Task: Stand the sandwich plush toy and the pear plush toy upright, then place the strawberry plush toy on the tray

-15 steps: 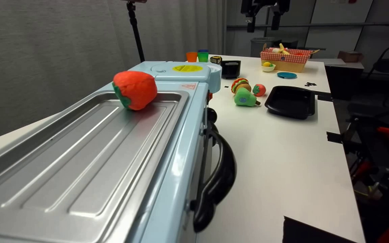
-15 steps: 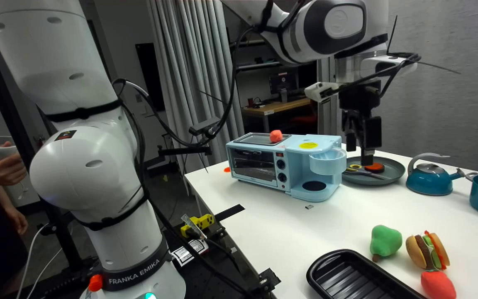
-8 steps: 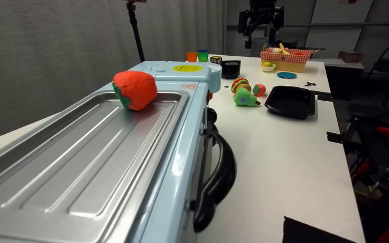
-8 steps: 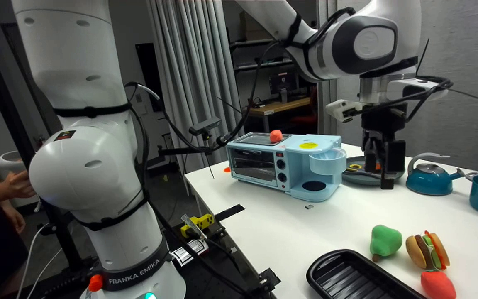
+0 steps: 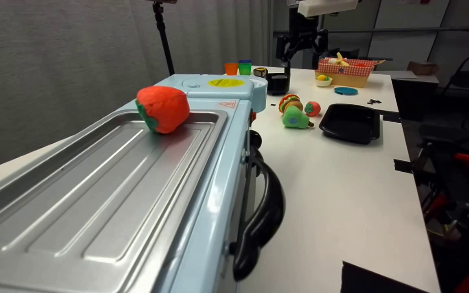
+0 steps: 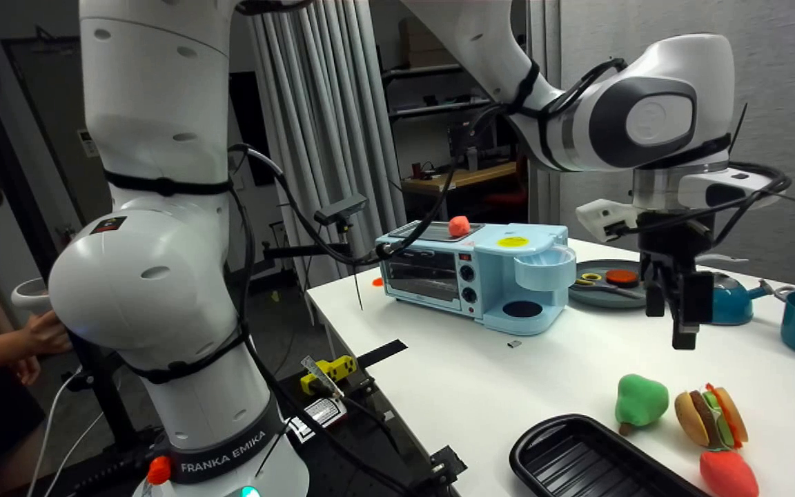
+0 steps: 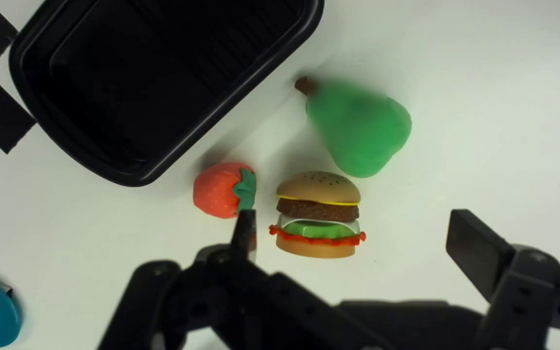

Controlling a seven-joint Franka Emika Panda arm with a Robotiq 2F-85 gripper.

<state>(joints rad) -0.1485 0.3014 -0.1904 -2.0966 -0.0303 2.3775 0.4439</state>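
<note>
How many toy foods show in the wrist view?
3: the strawberry beside the tray; in the picture, the sandwich sits right of it and the pear higher up. The jaws could hide more.

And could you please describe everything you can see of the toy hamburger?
The toy hamburger looks smooth, stacking a tan seeded bun, yellow strip, brown patty, white and green layers, red frill and another tan bun. It lies on its side on the white table, seeded bun nearest the toy pear. It touches neither that nor the toy strawberry, and the open hand is clear of it.
</note>
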